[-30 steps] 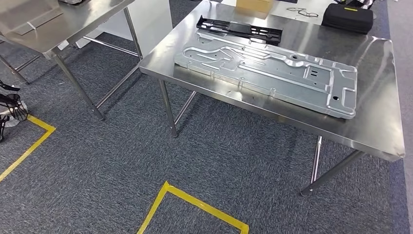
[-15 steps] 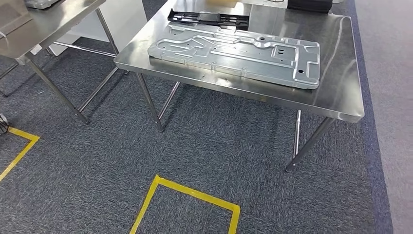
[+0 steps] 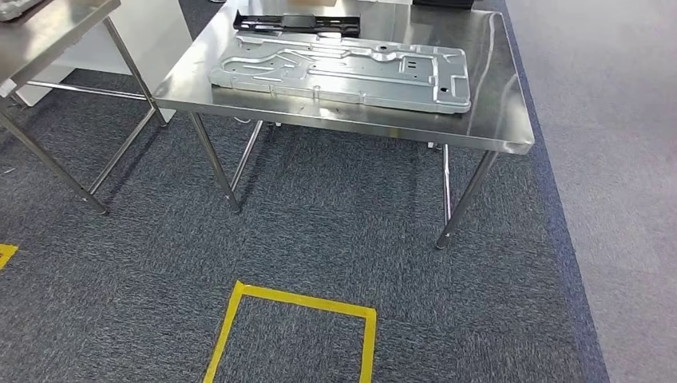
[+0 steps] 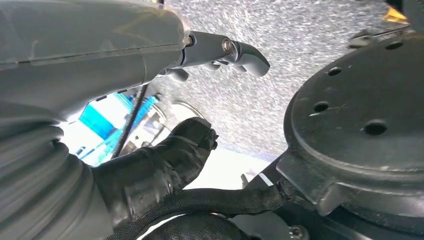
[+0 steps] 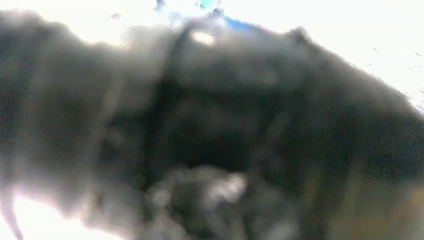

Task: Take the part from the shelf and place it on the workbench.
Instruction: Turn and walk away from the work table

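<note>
The steel workbench (image 3: 499, 120) stands ahead of me in the head view. A large pressed silver metal panel (image 3: 343, 72) lies flat on it, and a long black plastic part (image 3: 295, 21) lies just behind the panel at the far edge. In the left wrist view my left hand (image 4: 165, 155) hangs over the carpet with its black thumb (image 4: 235, 50) apart from the grey fingers, holding nothing. The right wrist view is a dark blur, so I cannot make out how my right hand stands.
A second steel table (image 3: 48, 40) stands at the left with a gap between it and the workbench. A yellow tape square (image 3: 295, 302) marks the dark carpet in front of me. A lighter grey floor strip (image 3: 615, 159) runs along the right.
The whole head view has shifted: the camera has turned, so the workbench now sits higher and more to the left. Nothing on the workbench has moved.
</note>
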Robot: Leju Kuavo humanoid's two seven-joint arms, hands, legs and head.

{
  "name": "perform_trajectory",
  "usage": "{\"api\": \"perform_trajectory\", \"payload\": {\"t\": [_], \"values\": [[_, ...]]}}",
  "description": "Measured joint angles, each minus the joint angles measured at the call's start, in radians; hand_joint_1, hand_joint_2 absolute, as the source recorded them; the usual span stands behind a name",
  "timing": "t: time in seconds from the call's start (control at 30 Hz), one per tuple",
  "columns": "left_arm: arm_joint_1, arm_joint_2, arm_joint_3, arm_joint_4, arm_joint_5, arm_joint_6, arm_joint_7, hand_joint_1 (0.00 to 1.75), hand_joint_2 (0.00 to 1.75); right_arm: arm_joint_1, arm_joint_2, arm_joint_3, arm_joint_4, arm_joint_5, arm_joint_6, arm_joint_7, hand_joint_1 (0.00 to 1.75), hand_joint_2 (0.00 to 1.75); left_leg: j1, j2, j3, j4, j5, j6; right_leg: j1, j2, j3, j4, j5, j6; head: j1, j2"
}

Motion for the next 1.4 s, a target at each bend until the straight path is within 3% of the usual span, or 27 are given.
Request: {"api": "perform_trajectory", "payload": {"t": [0.07,0.13,0.2,0.23,0.27,0.3,0.37,0.4,0.43,0.47,0.53,0.6,0.67,0.73,0.77,0.87,0.9,0.93,0.97,1.0,1.03,1.07,1.13,1.2,1.27,1.33,1.4], "values": [[-0.002,0.0,0.005,0.0,-0.007,0.0,0.0,0.0,1.75,-0.003,0.0,0.0,-0.001,0.004,-0.007,0.001,0.0,0.0,-0.003,0.016,-0.027,0.026,0.007,-0.005,0.007,-0.034,0.11,-0.146,-0.011,-0.008,0.0,0.0],[-0.003,0.0,0.013,0.0,-0.016,0.0,0.002,0.0,1.75,-0.005,-0.001,0.0,-0.001,0.007,-0.012,0.001,0.0,0.0,-0.004,0.033,-0.037,0.04,0.015,-0.014,0.016,-0.051,0.158,-0.233,-0.042,-0.022,0.0,0.0],[-0.006,0.001,0.02,0.0,-0.025,0.0,0.004,0.0,1.75,-0.003,0.0,0.0,-0.001,0.009,-0.015,0.003,0.0,0.0,-0.002,0.042,-0.041,0.044,0.023,-0.027,0.015,-0.038,0.144,-0.245,-0.031,-0.039,0.0,0.0],[-0.008,0.002,0.022,0.0,-0.028,0.0,0.005,0.0,1.75,-0.003,0.001,0.001,0.0,0.01,-0.017,0.005,0.0,0.0,0.0,0.028,-0.047,0.054,0.01,-0.035,0.012,-0.03,0.134,-0.248,-0.02,-0.047,0.0,0.0],[-0.008,0.002,0.023,0.0,-0.032,0.0,0.007,0.0,1.75,-0.004,0.002,0.001,0.0,0.012,-0.02,0.009,0.0,0.0,0.002,0.005,-0.055,0.074,-0.018,-0.042,0.009,-0.025,0.123,-0.251,-0.008,-0.054,-0.001,0.0],[-0.008,0.003,0.025,0.0,-0.035,0.0,0.008,0.0,1.75,-0.006,0.003,0.001,0.0,0.014,-0.023,0.013,0.0,0.0,0.005,-0.023,-0.068,0.114,-0.064,-0.049,0.008,-0.019,0.109,-0.252,0.005,-0.058,-0.001,0.0],[-0.007,0.003,0.031,0.0,-0.04,0.001,0.011,0.0,1.75,-0.007,0.005,0.001,0.0,0.016,-0.025,0.018,0.0,0.0,0.01,-0.057,-0.091,0.227,-0.153,-0.056,0.009,-0.003,0.074,-0.25,0.03,-0.062,-0.001,0.0],[-0.007,0.004,0.035,0.0,-0.042,0.001,0.012,0.0,1.75,-0.007,0.006,0.001,0.0,0.017,-0.025,0.018,0.0,0.0,0.011,-0.063,-0.093,0.274,-0.171,-0.057,0.01,0.007,0.055,-0.248,0.044,-0.061,-0.001,0.0],[-0.007,0.004,0.038,0.0,-0.043,0.001,0.012,0.0,1.75,-0.007,0.007,0.001,0.0,0.017,-0.025,0.018,0.0,0.0,0.012,-0.065,-0.082,0.292,-0.162,-0.057,0.009,0.017,0.037,-0.245,0.056,-0.059,-0.001,0.0],[-0.007,0.004,0.04,0.0,-0.044,0.001,0.012,0.0,1.75,-0.007,0.008,0.001,0.0,0.017,-0.024,0.018,0.0,0.0,0.013,-0.066,-0.055,0.274,-0.133,-0.056,0.009,0.027,0.021,-0.242,0.068,-0.057,-0.001,0.0],[-0.007,0.004,0.045,0.0,-0.049,0.001,0.012,0.0,1.75,-0.007,0.01,0.002,0.0,0.017,-0.021,0.018,0.0,0.0,0.014,-0.088,0.04,0.15,-0.081,-0.05,0.007,0.047,-0.009,-0.232,0.09,-0.05,-0.002,0.0],[-0.007,0.006,0.048,0.0,-0.053,0.001,0.012,0.0,1.75,-0.008,0.012,0.002,-0.001,0.017,-0.019,0.018,0.0,0.0,0.014,-0.12,0.126,0.012,-0.081,-0.043,0.009,0.065,-0.03,-0.225,0.111,-0.039,-0.001,0.0],[-0.007,0.007,0.05,0.0,-0.054,0.0,0.013,0.0,1.75,-0.007,0.013,0.002,-0.001,0.017,-0.019,0.018,0.0,0.0,0.009,-0.123,0.144,-0.036,-0.09,-0.035,0.01,0.083,-0.04,-0.227,0.135,-0.026,-0.001,0.0],[-0.011,0.007,0.054,0.0,-0.06,-0.001,0.014,0.0,1.75,-0.004,0.013,0.002,0.001,0.017,-0.016,0.018,0.0,0.0,0.011,-0.101,0.127,-0.036,-0.072,-0.02,0.009,0.086,-0.051,-0.224,0.138,-0.015,-0.001,0.0],[-0.012,0.007,0.056,0.0,-0.065,-0.002,0.015,0.0,1.75,-0.004,0.013,0.002,0.002,0.017,-0.014,0.019,0.0,0.0,0.012,-0.088,0.117,-0.038,-0.06,-0.01,0.009,0.073,-0.06,-0.204,0.109,-0.012,-0.001,0.0],[-0.012,0.008,0.07,0.0,-0.08,-0.005,0.018,0.0,1.75,-0.006,0.014,0.002,0.002,0.019,-0.008,0.019,0.0,0.0,0.006,-0.051,0.076,-0.038,-0.028,0.006,0.008,0.023,-0.098,-0.043,-0.045,-0.005,0.0,0.0],[-0.011,0.008,0.073,0.0,-0.083,-0.006,0.019,0.0,1.75,-0.007,0.015,0.003,0.002,0.02,-0.008,0.019,0.0,0.0,0.004,-0.039,0.06,-0.034,-0.018,0.006,0.007,0.018,-0.104,0.017,-0.069,-0.002,0.0,0.0],[-0.01,0.008,0.076,0.0,-0.086,-0.007,0.02,0.0,1.75,-0.007,0.016,0.003,0.002,0.02,-0.008,0.019,0.0,0.0,0.002,-0.026,0.043,-0.03,-0.009,0.006,0.007,0.015,-0.1,0.056,-0.064,0.0,0.0,0.0],[-0.01,0.009,0.078,0.0,-0.089,-0.007,0.02,0.0,1.75,-0.007,0.017,0.004,0.002,0.02,-0.008,0.019,0.0,0.0,0.0,-0.014,0.024,-0.023,-0.001,0.005,0.007,0.013,-0.08,0.064,-0.039,0.001,0.0,0.0],[-0.01,0.009,0.08,0.0,-0.091,-0.008,0.021,0.0,1.75,-0.007,0.018,0.004,0.002,0.02,-0.008,0.019,0.0,0.0,-0.001,-0.003,0.006,-0.015,0.006,0.003,0.007,0.008,-0.042,0.036,-0.01,0.0,0.0,0.0],[-0.012,0.011,0.083,0.0,-0.094,-0.009,0.021,0.0,1.75,-0.008,0.018,0.005,0.0,0.02,-0.009,0.019,0.0,0.0,-0.002,0.006,-0.009,-0.006,0.012,0.001,0.008,-0.005,0.014,-0.024,0.007,-0.003,0.0,0.0],[-0.012,0.012,0.086,0.0,-0.096,-0.011,0.021,0.0,1.75,-0.009,0.018,0.005,-0.001,0.02,-0.009,0.019,0.0,0.0,-0.004,0.014,-0.021,0.005,0.016,-0.001,0.01,-0.021,0.079,-0.108,0.004,-0.007,0.0,0.0],[-0.012,0.013,0.092,0.0,-0.103,-0.014,0.021,0.0,1.75,-0.012,0.018,0.005,-0.004,0.018,-0.01,0.019,0.0,0.0,-0.006,0.029,-0.032,0.021,0.025,-0.01,0.018,-0.045,0.167,-0.237,-0.028,-0.021,0.0,0.0],[-0.013,0.015,0.097,0.0,-0.109,-0.017,0.021,0.0,1.75,-0.011,0.018,0.005,-0.004,0.015,-0.011,0.018,0.0,0.0,-0.005,0.045,-0.037,0.025,0.037,-0.021,0.021,-0.037,0.174,-0.272,-0.032,-0.036,0.0,0.0],[-0.015,0.018,0.098,0.0,-0.113,-0.018,0.02,0.0,1.75,-0.011,0.02,0.005,-0.004,0.013,-0.011,0.018,0.0,0.0,-0.001,0.015,-0.048,0.046,0.01,-0.037,0.017,-0.024,0.155,-0.276,-0.01,-0.053,0.0,0.0],[-0.013,0.02,0.098,0.0,-0.118,-0.019,0.018,0.0,1.75,-0.012,0.021,0.005,-0.004,0.01,-0.01,0.018,0.0,0.0,0.005,-0.042,-0.072,0.13,-0.08,-0.051,0.014,-0.012,0.129,-0.278,0.013,-0.064,0.0,0.0],[-0.01,0.021,0.098,0.001,-0.129,-0.019,0.014,0.0,1.75,-0.011,0.021,0.005,-0.004,0.005,-0.01,0.018,0.0,0.0,0.008,-0.064,-0.096,0.249,-0.157,-0.056,0.015,0.005,0.097,-0.274,0.036,-0.067,0.0,0.0]]}}
